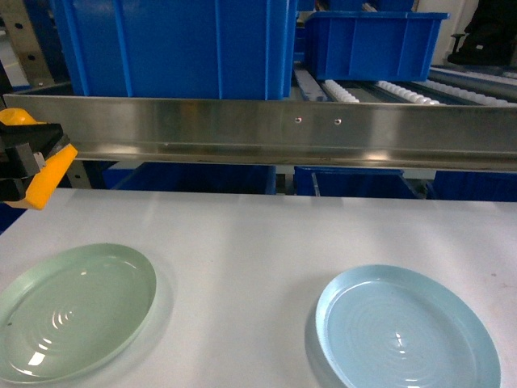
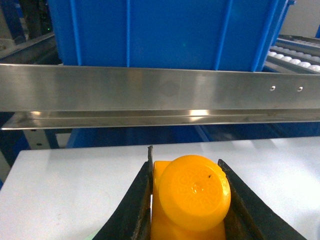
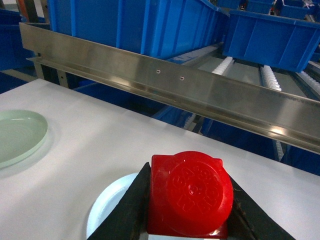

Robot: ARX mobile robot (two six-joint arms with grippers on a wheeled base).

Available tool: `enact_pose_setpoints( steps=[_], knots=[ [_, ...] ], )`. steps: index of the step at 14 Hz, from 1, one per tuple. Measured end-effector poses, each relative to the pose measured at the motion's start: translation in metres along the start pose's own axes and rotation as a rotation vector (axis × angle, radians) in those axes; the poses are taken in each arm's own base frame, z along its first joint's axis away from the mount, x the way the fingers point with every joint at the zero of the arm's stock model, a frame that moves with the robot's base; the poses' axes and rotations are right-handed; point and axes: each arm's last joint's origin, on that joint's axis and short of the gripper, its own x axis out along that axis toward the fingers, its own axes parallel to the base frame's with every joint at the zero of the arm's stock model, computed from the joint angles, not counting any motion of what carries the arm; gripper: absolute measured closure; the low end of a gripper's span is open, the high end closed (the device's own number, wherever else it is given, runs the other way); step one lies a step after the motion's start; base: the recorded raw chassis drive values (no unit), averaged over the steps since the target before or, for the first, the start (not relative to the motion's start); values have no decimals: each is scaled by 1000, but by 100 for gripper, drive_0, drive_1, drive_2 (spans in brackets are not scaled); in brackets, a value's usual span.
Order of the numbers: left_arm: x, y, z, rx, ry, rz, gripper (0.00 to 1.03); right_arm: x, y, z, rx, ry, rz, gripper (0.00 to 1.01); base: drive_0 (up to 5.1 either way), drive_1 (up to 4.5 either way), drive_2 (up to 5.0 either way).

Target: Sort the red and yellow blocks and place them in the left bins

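A yellow block (image 2: 192,192) with a round stud is clamped between the black fingers (image 2: 141,205) of my left gripper (image 2: 186,165). In the head view that gripper (image 1: 36,166) hangs at the far left edge, above the table, with the yellow block (image 1: 50,176) in it. My right gripper (image 3: 189,170) is shut on a red block (image 3: 192,195), held over a pale blue plate (image 3: 107,210). The right gripper is out of the head view. Large blue bins (image 1: 174,44) stand behind a steel rail (image 1: 258,129) at the back.
A green plate (image 1: 73,311) lies front left on the white table (image 1: 242,242), and the pale blue plate (image 1: 408,331) front right. A smaller blue bin (image 1: 371,40) sits on a roller conveyor (image 1: 404,90) at the back right. More blue bins (image 1: 355,182) show under the rail.
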Motion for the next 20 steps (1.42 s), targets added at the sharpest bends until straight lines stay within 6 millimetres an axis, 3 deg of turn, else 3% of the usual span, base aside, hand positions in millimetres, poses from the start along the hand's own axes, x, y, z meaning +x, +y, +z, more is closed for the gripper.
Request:
enact_pose_setpoints(
  steps=[20],
  knots=[
    [0, 2, 0, 0, -2, 9, 76, 0, 0, 0, 1, 3, 0, 73, -489, 245, 245]
  ],
)
